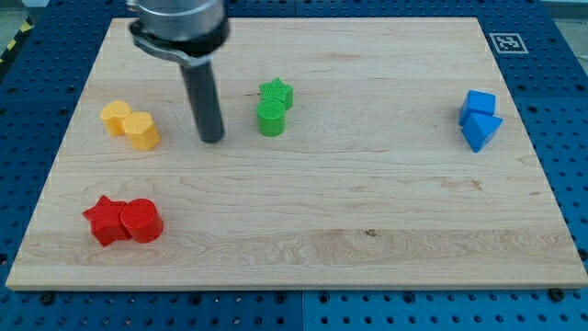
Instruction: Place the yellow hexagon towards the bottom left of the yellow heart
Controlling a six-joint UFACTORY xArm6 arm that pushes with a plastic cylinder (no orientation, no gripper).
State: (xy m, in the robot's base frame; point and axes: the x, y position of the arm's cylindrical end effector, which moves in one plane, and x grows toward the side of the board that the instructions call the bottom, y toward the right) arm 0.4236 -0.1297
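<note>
Yellow hexagon (141, 131) just left of tip (212, 140), apart from it, touching yellow heart (116, 118) on that block's lower right. End effector a bare rod: no jaws, holding nothing. Green pair (273, 108) just right of tip; red pair (123, 221) below-left; blue pair (480, 119) far right on table (367, 230).
</note>
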